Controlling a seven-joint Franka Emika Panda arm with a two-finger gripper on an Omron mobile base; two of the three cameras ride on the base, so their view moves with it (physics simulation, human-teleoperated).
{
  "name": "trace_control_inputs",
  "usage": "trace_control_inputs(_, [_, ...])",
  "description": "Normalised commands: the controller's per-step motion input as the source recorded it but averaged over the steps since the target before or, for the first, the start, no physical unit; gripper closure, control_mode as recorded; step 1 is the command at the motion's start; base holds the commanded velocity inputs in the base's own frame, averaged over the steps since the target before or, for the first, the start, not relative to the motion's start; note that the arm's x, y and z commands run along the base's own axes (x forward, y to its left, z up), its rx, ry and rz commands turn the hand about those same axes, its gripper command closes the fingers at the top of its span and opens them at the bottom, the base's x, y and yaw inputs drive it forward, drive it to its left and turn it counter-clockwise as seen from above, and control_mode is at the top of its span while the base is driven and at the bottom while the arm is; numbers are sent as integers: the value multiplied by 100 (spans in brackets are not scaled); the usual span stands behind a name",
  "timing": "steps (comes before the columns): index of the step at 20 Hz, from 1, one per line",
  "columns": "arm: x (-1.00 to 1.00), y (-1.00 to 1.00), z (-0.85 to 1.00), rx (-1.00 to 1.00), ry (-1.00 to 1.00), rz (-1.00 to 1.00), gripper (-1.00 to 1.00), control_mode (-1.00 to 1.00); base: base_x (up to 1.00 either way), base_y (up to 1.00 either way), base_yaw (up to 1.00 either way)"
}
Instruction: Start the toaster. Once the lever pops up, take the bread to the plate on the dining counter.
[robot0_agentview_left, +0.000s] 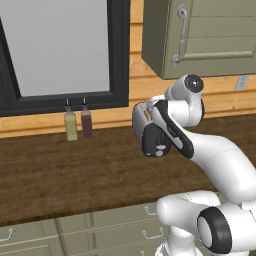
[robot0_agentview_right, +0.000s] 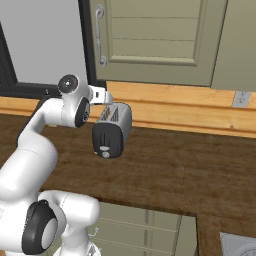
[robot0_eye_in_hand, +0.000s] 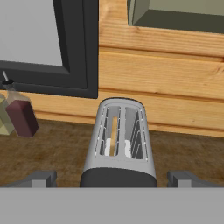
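At the far left of the hand view we see two bottles side by side on the dark wood tabletop (robot0_agentview_left: 45, 170), under the black-framed window (robot0_agentview_left: 65, 50): a pale yellowish bottle (robot0_agentview_left: 71, 125) and, just to its right, a dark red bottle (robot0_agentview_left: 86, 123). Both are capped; we cannot tell how full they are.

Further right, the toaster (robot0_agentview_right: 112, 131) stands on the same tabletop near the wooden back wall, its black end face turned toward us with the lever (robot0_agentview_right: 105, 154) low on that face. In the hand view we look down into its two slots: the bread (robot0_eye_in_hand: 114, 133) stands on edge in the left slot, sunk inside.

Our fingers (robot0_eye_in_hand: 43, 178) are spread wide apart, one either side of the toaster's near end, holding nothing. Above right hangs a grey-green cabinet (robot0_agentview_right: 155, 35).
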Motion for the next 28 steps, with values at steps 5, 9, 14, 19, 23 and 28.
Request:
trace_control_inputs(5, [0, 0, 0, 0, 0, 0, -100, -100, 0, 0, 0])
trace_control_inputs(9, [0, 0, 0, 0, 0, 0, -100, -100, 0, 0, 0])
trace_control_inputs(14, [0, 0, 0, 0, 0, 0, -100, -100, 0, 0, 0])
trace_control_inputs(19, [0, 0, 0, 0, 0, 0, -100, -100, 0, 0, 0])
trace_control_inputs(23, [0, 0, 0, 0, 0, 0, -100, -100, 0, 0, 0])
trace_control_inputs(28, [0, 0, 0, 0, 0, 0, -100, -100, 0, 0, 0])
